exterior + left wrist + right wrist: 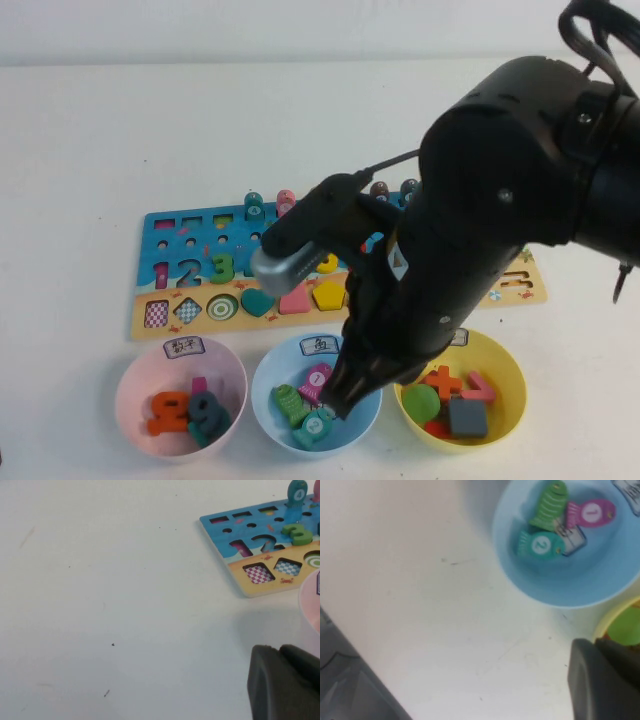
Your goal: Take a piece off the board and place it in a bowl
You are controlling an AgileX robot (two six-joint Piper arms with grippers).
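Note:
The dark slate-grey piece [209, 408], a "9", lies in the pale pink bowl [130, 378] beside an orange numeral [166, 412]. That bowl stands in front of the left end of the board [160, 226], and its white label sits at the far rim. My right gripper [338, 404] hangs over the near right side of the light-blue bowl [268, 378]; in the right wrist view it [597, 647] is shut with nothing in it. My left gripper [280, 651] is shut and empty, low over bare table near the pink bowl [312, 600] and the board's corner [235, 555].
The light-blue bowl [600, 580] holds fish-shaped pegs. The yellow bowl [505, 372] to its right holds a green shape, a dark grey block and orange-red signs. My right arm hides the middle and right of the board. A dark edge [340, 690] borders the table's near side.

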